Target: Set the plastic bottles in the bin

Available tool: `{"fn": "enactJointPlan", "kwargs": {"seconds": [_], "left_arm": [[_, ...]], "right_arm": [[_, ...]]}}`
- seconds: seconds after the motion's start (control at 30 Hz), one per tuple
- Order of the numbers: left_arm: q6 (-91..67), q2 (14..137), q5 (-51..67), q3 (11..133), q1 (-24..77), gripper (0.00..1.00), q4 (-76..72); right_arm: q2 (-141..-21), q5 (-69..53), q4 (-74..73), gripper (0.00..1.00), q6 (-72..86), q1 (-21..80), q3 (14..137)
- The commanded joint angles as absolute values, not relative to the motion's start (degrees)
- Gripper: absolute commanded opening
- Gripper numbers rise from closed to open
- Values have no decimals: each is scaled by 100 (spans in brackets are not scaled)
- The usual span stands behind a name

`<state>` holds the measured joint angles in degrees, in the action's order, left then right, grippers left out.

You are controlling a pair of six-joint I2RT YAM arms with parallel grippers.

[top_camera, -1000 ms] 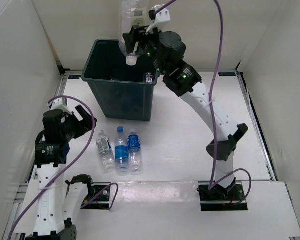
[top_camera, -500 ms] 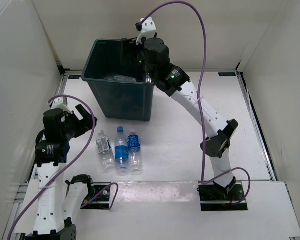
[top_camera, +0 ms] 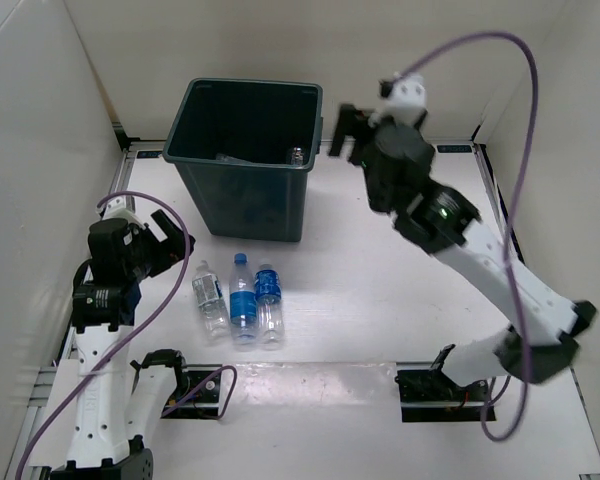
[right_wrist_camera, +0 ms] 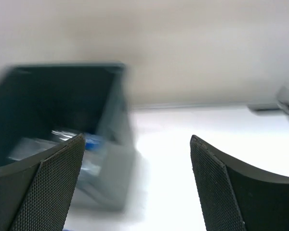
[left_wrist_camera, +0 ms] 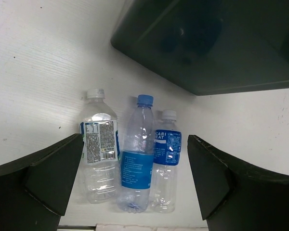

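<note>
Three plastic bottles lie side by side on the white table, caps toward the bin: a cream-labelled one (top_camera: 209,298) (left_wrist_camera: 99,149), a blue-capped one with a blue label (top_camera: 243,300) (left_wrist_camera: 137,159) and a white-capped one with a blue label (top_camera: 270,298) (left_wrist_camera: 166,163). The dark green bin (top_camera: 248,190) (left_wrist_camera: 207,43) (right_wrist_camera: 111,120) stands behind them, with a clear bottle (top_camera: 232,158) (right_wrist_camera: 62,144) lying inside it. My left gripper (top_camera: 175,245) (left_wrist_camera: 135,161) hangs open and empty above and left of the row. To the right of the bin's rim my right gripper (top_camera: 346,128) (right_wrist_camera: 137,163) is open and empty.
White walls enclose the table on three sides. A purple cable (top_camera: 480,45) loops high over the right arm. The right wrist view is blurred by motion. Bare table (top_camera: 380,280) spreads right of the bin and bottles.
My right gripper released the bottle it held upside down over the bin; the bottle dropped in. The right arm then swung away to the right of the bin. The left arm stayed still.
</note>
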<state>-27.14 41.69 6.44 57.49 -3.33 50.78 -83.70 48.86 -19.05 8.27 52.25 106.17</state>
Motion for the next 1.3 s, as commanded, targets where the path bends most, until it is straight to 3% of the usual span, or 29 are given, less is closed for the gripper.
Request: {"fn": "enactJointPlan", "kwargs": {"seconds": [0.0, 0.27, 0.43, 0.6, 1.0, 1.27], "left_arm": [[-2830, 4175, 589, 5739, -378, 100, 5001], [-2917, 4518, 19, 5871, -35, 100, 5405], [-3101, 4430, -26, 5739, 176, 100, 5431], [-3305, 4053, 659, 5082, 176, 100, 5151], [-3296, 4386, 264, 4483, 176, 100, 4948], [-3401, 4526, 26, 4307, 176, 100, 4966]], "right_arm": [[-7282, 6660, -1262, 90, 696, 5510, 9135], [-5013, 6812, -3805, 90, 3637, 5923, 6428], [-4781, 6426, -5752, 90, 5749, 5994, 5731], [-4808, 6398, -7267, 90, 7345, 6266, 5371], [-4220, 6504, -6944, 90, 7392, 6390, 4650], [-3894, 6354, -6136, 90, 6566, 6355, 4316]]}}
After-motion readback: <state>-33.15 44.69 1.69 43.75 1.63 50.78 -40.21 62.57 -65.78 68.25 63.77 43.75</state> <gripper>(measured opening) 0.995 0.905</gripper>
